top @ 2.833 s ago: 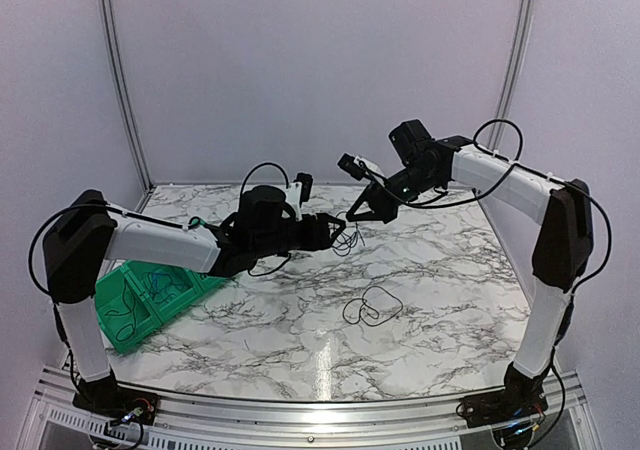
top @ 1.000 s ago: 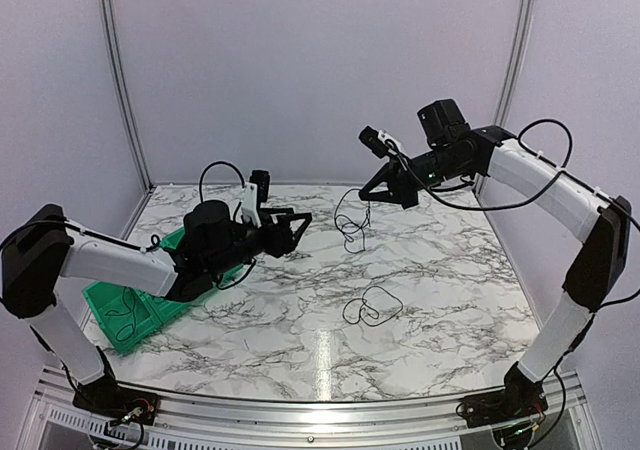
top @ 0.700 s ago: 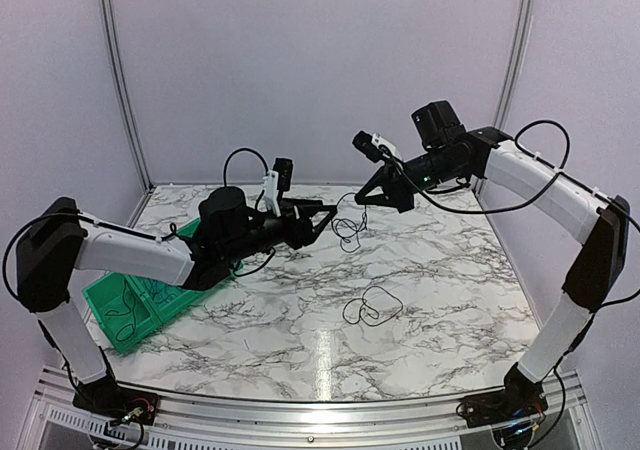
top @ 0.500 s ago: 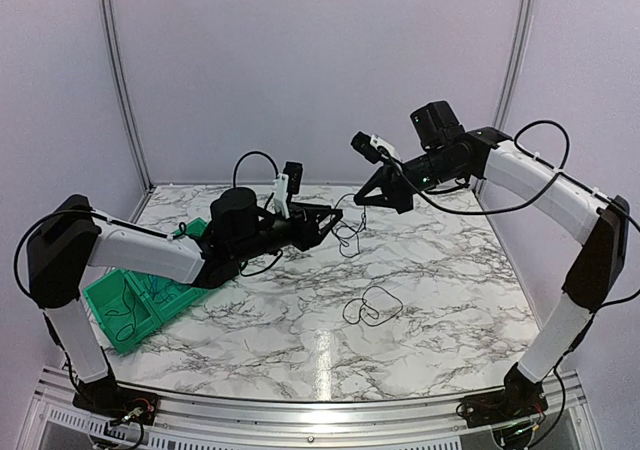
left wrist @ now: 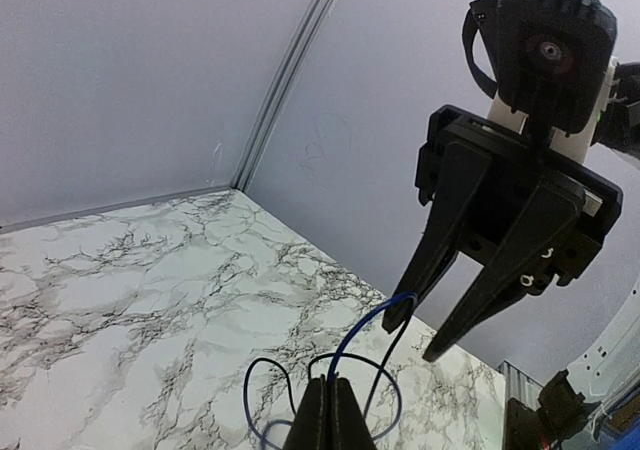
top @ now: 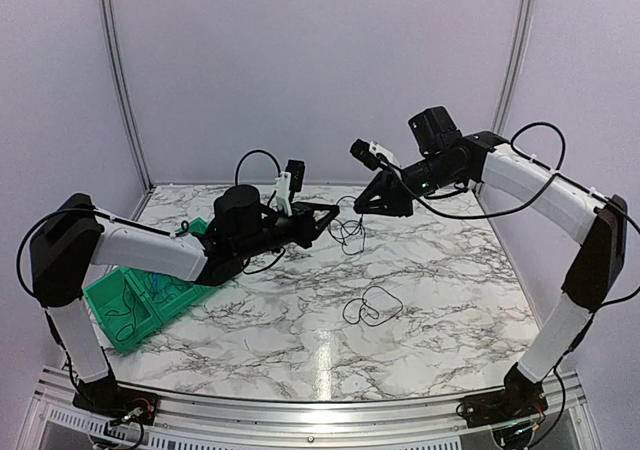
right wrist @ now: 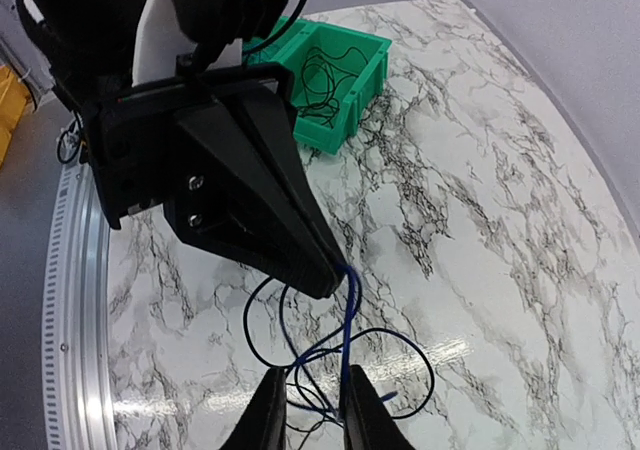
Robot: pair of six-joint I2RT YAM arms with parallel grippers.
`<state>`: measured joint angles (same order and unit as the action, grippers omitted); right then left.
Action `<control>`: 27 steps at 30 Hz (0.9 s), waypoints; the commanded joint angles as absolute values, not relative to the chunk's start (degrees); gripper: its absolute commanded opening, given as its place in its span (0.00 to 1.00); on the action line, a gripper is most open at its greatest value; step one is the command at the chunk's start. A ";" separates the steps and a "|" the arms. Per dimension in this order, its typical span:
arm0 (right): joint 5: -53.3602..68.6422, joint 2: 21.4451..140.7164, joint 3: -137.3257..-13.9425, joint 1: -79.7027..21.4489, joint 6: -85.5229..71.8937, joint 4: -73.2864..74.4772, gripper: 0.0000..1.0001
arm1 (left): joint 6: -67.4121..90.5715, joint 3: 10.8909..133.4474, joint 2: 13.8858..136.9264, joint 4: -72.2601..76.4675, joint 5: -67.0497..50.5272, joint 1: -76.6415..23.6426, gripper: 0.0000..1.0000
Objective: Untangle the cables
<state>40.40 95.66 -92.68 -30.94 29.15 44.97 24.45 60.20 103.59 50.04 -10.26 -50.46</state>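
Cables (top: 348, 232) are hung in a small tangle above the far middle of the bench (top: 450, 300), between the tips of the two arms. Whether the lowest loops touch the marble top cannot be told.

A blue cable (left wrist: 370, 315) is clamped in the left jaws, which are clenched tight on it with no gap showing in the left wrist view. From there it is carried up in a curve to one fingertip of the right jaws. The right jaws are seen parted (a narrow gap, yet wider than the wire). In the right wrist view the blue cable is passed down into that gap, close against one finger. Thin black loops are hung below and beside the blue one.

The left arm (top: 150, 250) and the right arm (top: 520, 175) are stretched towards each other, their tips just apart.

A separate black loop (top: 372, 307) is laid flat on the bench nearer the bases, well apart from the hanging cables. A green bin (top: 105, 322) is set at the left edge, partly hidden under the left arm, and more thin wires (right wrist: 322, 70) are held in it.
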 commanded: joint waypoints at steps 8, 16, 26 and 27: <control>46.53 91.52 -86.37 -22.07 33.37 44.18 0.37 | 24.70 60.09 101.82 50.98 -17.35 -50.03 0.00; 45.05 87.51 -76.35 -22.92 40.43 38.85 0.51 | 28.58 60.82 102.46 54.63 -23.16 -50.01 0.00; 44.08 90.89 -77.82 -26.80 39.86 37.06 0.54 | 30.35 61.67 102.74 55.52 -25.49 -50.01 0.00; 44.23 91.30 -78.12 -27.06 39.70 37.03 0.54 | 30.52 61.74 102.74 55.61 -25.70 -50.05 0.00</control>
